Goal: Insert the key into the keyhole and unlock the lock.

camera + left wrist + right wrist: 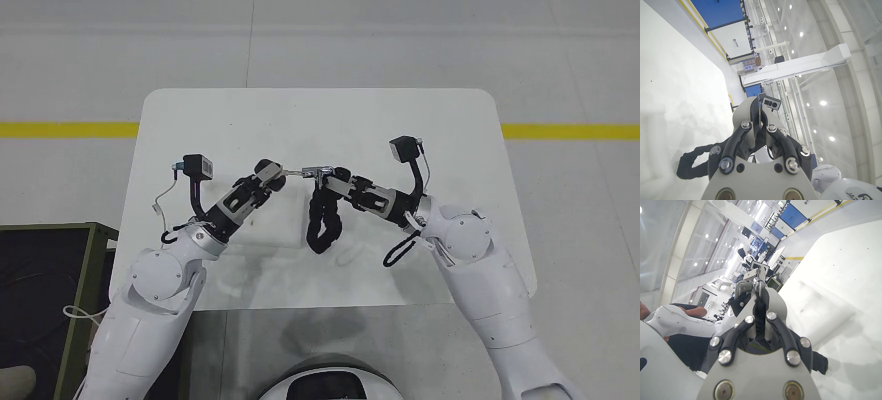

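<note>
The lock (pixel 320 172) has a silver body and a black sleeved cable (pixel 322 226) that hangs in a loop over the table (pixel 440 130). The right gripper (pixel 336 181) pinches the lock above mid-table. The left gripper (pixel 272 177) is pressed together on the thin silver key (pixel 292 174), whose tip is at the lock's body.

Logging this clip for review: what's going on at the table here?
The left gripper is shut on a small key, held above the white table. The right gripper is shut on a black cable lock, its loop drooping from the grip. The key's tip meets the lock's metal head. Whether it has entered the keyhole cannot be told.
</note>
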Tool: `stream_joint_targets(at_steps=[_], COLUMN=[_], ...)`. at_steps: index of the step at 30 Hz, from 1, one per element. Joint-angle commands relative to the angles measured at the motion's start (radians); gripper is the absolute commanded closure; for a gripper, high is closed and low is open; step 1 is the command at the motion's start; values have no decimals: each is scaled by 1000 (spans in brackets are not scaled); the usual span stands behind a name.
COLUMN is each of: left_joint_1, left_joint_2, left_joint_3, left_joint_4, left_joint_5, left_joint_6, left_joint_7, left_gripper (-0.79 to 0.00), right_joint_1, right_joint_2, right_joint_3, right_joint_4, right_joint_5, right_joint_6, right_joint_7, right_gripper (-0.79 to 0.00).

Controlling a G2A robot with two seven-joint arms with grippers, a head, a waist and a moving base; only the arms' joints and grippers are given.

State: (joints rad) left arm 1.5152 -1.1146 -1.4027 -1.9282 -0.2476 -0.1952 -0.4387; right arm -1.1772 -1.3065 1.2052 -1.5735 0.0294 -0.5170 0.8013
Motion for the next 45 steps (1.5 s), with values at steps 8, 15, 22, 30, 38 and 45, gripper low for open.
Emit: stream_joint_targets(at_steps=[8,15,22,30,38,45], left_joint_1=[6,9,13,20,12,22], left_joint_2=[-7,-11,-14,-18,-20,-23], left_joint_3=[1,-2,-6,-6,-71,-57], left_joint_4=[-5,-7,-10,-9,35,63], left_joint_5=[19,26,74,98,16,-58], left_joint_6=[-20,-27,-55,-67,-85,-29], left_joint_7=[8,-5,2,10,17,-17], left_gripper=[0,0,0,0,0,0], right_joint_1=[-12,-14,-18,-15,-3,-11], right_joint_2=[5,7,10,13,24,25], right_joint_3=[-4,-12,-19,-30,22,24], right_joint_4=[-19,-29,-53,-62,-28,-33], right_joint_5=[-19,-77,-185,-207,11,107], right_joint_6=[-9,-17,-10,-4,21,46], right_joint_7=[-27,-71,-120,-139,-52,-19], right_gripper=[0,0,0,0,0,0])
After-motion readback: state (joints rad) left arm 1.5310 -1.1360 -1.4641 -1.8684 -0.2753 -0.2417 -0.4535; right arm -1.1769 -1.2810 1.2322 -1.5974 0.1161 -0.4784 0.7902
